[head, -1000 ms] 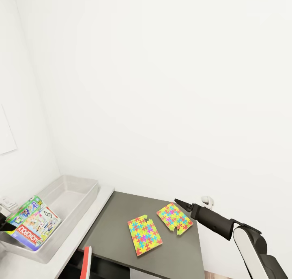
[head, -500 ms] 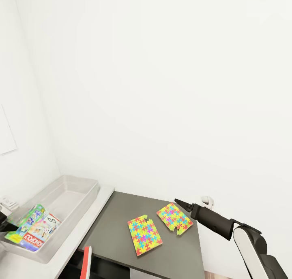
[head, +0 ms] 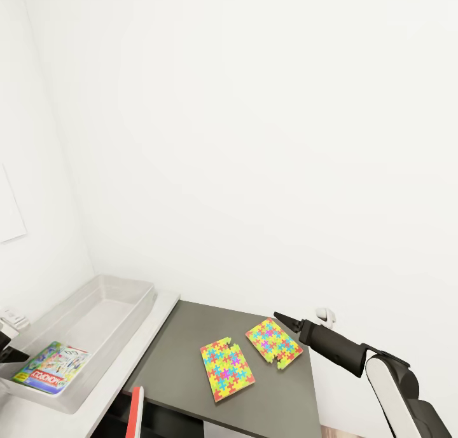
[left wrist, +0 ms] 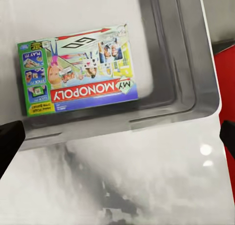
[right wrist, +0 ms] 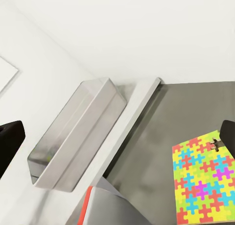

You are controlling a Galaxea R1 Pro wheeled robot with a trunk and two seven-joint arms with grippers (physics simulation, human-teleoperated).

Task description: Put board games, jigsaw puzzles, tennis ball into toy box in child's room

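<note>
The toy box [head: 121,301] stands on the pale part of the table [head: 158,323]. One board game [head: 52,367], a green-edged Monopoly box, lies flat on its floor and fills the near end [left wrist: 78,68]. My left gripper [head: 6,348] hangs open just outside the box's near wall [left wrist: 117,139], holding nothing. Two jigsaw puzzles [head: 227,369] [head: 274,342] lie side by side on the lower dark grey top [head: 184,333]. My right gripper [head: 284,318] hovers open above the far corner of the right puzzle [right wrist: 205,186], apart from it. The tennis ball is out of view.
White walls close off the table at the back and left. A red-and-white object [head: 135,412] sticks up below the table's front edge. A white wrist camera sits on my right arm. The far half of the toy box [right wrist: 73,137] holds nothing.
The board game was tilted against the toy box's near wall by my left gripper; it has dropped and now lies flat on the box floor. The right arm has not moved.
</note>
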